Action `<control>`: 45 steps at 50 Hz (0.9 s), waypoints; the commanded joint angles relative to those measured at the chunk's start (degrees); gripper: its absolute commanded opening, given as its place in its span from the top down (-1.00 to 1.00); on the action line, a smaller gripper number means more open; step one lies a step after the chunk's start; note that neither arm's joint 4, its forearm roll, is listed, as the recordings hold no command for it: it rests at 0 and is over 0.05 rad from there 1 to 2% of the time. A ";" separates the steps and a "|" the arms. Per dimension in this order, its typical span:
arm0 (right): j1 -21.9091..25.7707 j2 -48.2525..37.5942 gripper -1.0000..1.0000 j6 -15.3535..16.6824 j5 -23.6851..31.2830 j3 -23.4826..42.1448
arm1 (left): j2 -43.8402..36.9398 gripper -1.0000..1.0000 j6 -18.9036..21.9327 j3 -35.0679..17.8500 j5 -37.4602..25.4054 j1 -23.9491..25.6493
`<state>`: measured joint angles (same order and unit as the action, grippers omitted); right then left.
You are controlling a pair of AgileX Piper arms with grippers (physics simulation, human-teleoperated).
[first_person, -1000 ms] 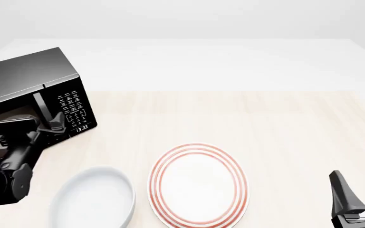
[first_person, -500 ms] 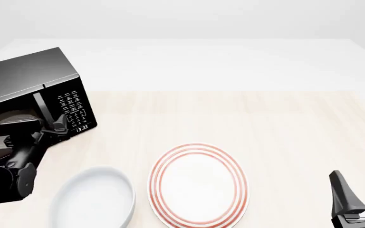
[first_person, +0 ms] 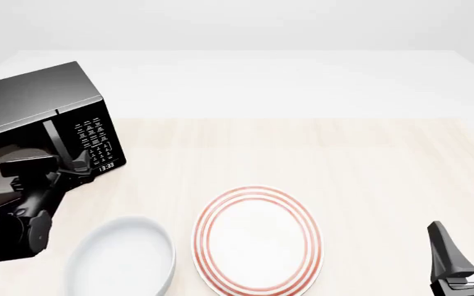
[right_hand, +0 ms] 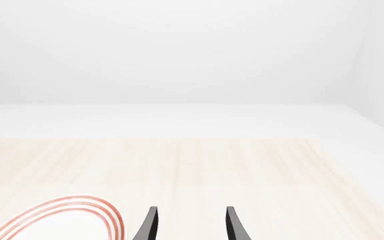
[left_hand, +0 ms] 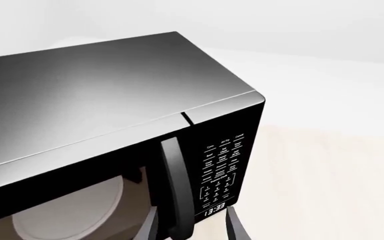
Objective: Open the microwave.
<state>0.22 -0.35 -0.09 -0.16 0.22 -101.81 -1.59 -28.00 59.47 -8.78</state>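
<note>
The left gripper (first_person: 76, 165) stands parted astride the handle (left_hand: 176, 192) of the microwave (first_person: 35, 105), not yet clamped, placed to swing the door; the right gripper (first_person: 471, 250) idles, parted

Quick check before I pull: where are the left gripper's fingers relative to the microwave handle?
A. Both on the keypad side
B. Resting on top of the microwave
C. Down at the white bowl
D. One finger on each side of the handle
D. In the left wrist view the fingers sit either side of the lower handle of the microwave; the left gripper is open.
</note>
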 commanded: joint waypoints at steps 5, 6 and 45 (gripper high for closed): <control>-0.01 0.00 -1.00 0.01 0.00 0.00 | -1.66 -1.00 -0.33 -2.16 -0.65 0.20; 0.00 0.00 -1.00 0.00 0.00 0.00 | -1.75 -1.00 -0.28 -2.36 -0.73 0.16; 0.00 0.00 -1.00 0.00 0.00 0.00 | -2.40 1.00 -0.34 -3.02 -0.67 0.09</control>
<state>0.22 -0.34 -0.09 -0.16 0.22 -104.45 -1.61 -31.30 58.76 -9.36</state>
